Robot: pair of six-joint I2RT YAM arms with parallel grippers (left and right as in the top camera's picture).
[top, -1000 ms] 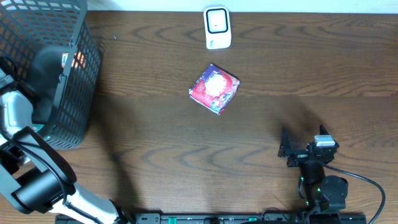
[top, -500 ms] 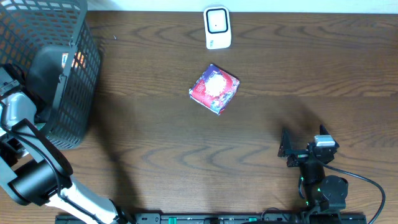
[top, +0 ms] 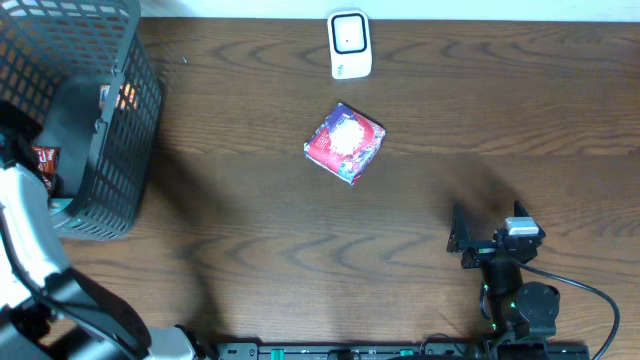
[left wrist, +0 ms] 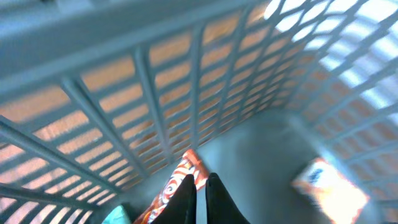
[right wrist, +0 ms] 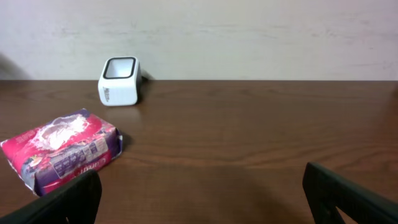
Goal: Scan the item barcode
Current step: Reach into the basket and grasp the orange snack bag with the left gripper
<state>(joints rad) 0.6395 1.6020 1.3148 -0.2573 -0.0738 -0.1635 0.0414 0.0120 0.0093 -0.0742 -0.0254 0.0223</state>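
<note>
Basket work first, by the look of it — the left gripper (left wrist: pixel 199 178) is down inside the grey mesh basket (top: pixel 110 110) at the table's left end. Its two fingers are pressed together on nothing, short of what seems to be a red-and-orange packet (left wrist: pixel 176 190). The packet sits just beyond the fingertips, and from above it shows as a small red patch beside the arm. Another pale item (left wrist: pixel 328 188) lies on the basket floor, too smeared to name.

The white scanner (top: pixel 349 44) stands at the far edge of the table (top: pixel 250 250), well apart from the basket. Near it, out in the open, lies a pink-and-purple pack (top: pixel 345 142); whether that one has had its turn I cannot tell. The right gripper (top: pixel 470 238) rests at the near right, fingers spread wide, holding nothing.

I'd judge the job barely begun — no item gripped yet. Lifting it clear of the basket wall, carrying it across and turning its barcode to the scanner window are all left to do.
</note>
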